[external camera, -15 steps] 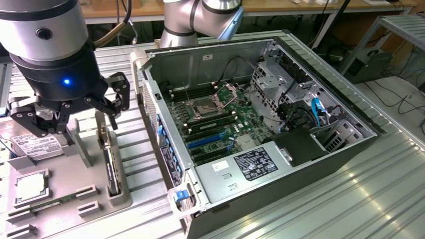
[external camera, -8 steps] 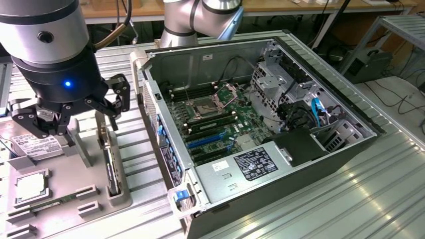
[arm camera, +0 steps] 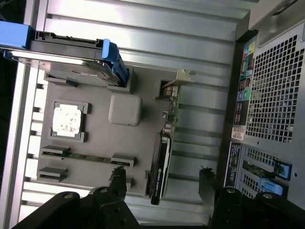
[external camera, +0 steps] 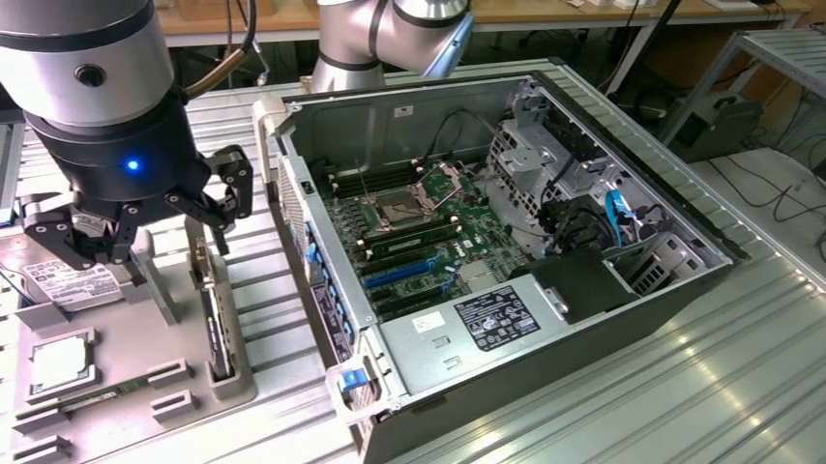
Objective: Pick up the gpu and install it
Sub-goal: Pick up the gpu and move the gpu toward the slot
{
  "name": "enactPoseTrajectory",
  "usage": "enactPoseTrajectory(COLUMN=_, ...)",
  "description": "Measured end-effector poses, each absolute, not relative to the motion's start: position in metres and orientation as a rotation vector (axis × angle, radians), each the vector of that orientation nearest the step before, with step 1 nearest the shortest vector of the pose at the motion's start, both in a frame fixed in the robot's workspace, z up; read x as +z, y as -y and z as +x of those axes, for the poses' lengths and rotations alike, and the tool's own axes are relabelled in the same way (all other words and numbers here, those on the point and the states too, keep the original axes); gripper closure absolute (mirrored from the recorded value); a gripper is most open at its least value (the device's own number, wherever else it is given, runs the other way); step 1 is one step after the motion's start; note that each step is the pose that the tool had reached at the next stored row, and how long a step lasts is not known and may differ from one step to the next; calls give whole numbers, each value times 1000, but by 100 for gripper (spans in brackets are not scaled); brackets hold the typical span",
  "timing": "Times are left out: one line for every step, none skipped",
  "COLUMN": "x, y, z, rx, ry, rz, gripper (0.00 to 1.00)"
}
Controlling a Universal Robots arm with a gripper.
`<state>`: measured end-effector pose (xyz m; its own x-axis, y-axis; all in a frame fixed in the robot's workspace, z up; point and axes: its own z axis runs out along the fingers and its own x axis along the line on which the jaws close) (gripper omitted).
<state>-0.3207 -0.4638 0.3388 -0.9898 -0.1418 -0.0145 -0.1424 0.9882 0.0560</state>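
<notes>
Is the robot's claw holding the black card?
No, the open gripper hovers above the gpu, which stands on edge in the gray tray.

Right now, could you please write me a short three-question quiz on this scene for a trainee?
1. True or false: the hand is open and holds nothing.
2. Fill in: the computer case lies on its side with its side panel ____.
3. Where is the gpu?
A) standing on edge in a slot of the grey holder, below the hand
B) clamped in the hand
C) plugged in inside the computer case

Key: 1 true; 2 off, so the boards inside are exposed; 3 A.
</notes>
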Motion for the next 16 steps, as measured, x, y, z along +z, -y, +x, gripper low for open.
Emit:
enactPoseTrajectory(x=338, y=463, z=-321, rx=89, ry=-3123, rz=-223, gripper=28)
enactPoseTrajectory(x=338, y=463, z=-321, rx=90, ry=-3124, rz=-224, gripper=28)
enactPoseTrajectory(x=338, y=463, z=-321, rx=89, ry=-3124, rz=-224, gripper=28)
enactPoseTrajectory(x=338, y=463, z=-321, rx=90, ry=-3125, rz=-225, gripper=28)
enactPoseTrajectory(x=337, y=463, z=-321, rx=90, ry=-3126, rz=-226, gripper=28)
enactPoseTrajectory(x=337, y=463, z=-321, rx=90, ry=-3127, rz=-227, gripper=28)
enactPoseTrajectory(x=337, y=463, z=-321, rx=90, ry=-3127, rz=-227, gripper=28)
enactPoseTrajectory(x=337, y=463, z=-321, rx=90, ry=-3127, rz=-228, gripper=28)
enactPoseTrajectory(x=337, y=463, z=-321, rx=90, ry=-3128, rz=-228, gripper=28)
enactPoseTrajectory(x=337, y=463, z=-321, rx=90, ry=-3128, rz=-228, gripper=28)
enactPoseTrajectory(x=336, y=463, z=-321, rx=90, ry=-3129, rz=-229, gripper=28)
enactPoseTrajectory(x=336, y=463, z=-321, rx=90, ry=-3129, rz=-229, gripper=28)
enactPoseTrajectory(x=336, y=463, z=-321, rx=90, ry=-3131, rz=-230, gripper=28)
enactPoseTrajectory(x=335, y=463, z=-321, rx=90, ry=-3132, rz=-231, gripper=28)
enactPoseTrajectory(x=335, y=463, z=-321, rx=91, ry=-3132, rz=-231, gripper=28)
enactPoseTrajectory(x=335, y=463, z=-321, rx=91, ry=-3132, rz=-231, gripper=28)
